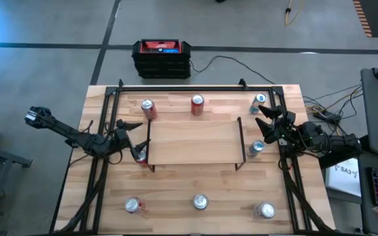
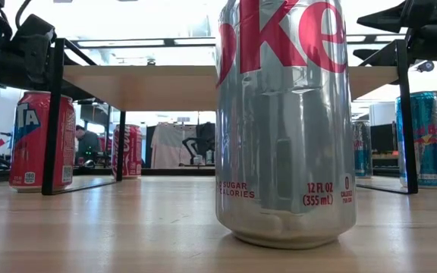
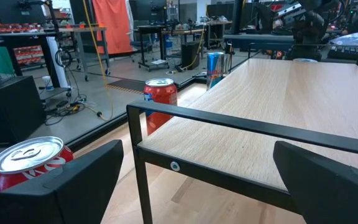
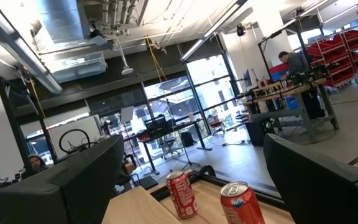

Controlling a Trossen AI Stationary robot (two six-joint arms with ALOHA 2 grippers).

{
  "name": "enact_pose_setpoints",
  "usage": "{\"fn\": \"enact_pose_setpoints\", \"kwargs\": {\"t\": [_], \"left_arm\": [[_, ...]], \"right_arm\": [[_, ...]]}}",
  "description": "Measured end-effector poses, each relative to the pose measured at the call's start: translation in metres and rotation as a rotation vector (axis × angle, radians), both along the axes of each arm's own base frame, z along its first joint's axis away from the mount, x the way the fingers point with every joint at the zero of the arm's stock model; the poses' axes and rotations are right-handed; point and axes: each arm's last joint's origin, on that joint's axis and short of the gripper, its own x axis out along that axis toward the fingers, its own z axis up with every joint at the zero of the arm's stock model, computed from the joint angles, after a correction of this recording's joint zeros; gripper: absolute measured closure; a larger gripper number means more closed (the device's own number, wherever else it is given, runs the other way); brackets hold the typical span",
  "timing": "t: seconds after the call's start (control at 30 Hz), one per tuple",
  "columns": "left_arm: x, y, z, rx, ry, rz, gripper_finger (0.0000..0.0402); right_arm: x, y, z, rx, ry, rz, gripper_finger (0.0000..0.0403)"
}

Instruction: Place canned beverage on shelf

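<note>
Eight cans (image 1: 200, 202) ring bare shelf (image 1: 194, 141) — left hand (image 1: 135, 136), right hand (image 1: 262, 126) both open, empty.

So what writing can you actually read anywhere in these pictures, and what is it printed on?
"ke" in big red letters, cut off at the top: silver can nearest the low camera.
"SUGAR", "CALORIES", "12 FL OZ (355 mL)", "0": the same can, near its base.
"TA" in white: red can beside the shelf leg.
Blue can: its red lettering is unreadable.
White paper off the table: too small to read.
</note>
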Motion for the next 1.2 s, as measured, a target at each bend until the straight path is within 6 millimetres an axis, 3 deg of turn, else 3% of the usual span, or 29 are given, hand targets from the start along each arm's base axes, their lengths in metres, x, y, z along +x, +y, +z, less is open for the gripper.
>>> {"fn": "enact_pose_setpoints", "kwargs": {"t": [1.2], "left_arm": [[0.0002, -0.0001, 0.0026, -0.011, -0.027, 0.000, 0.0002]], "right_arm": [[0.0000, 0.0000, 0.0000, 0.000, 0.000, 0.000, 0.0033]]}}
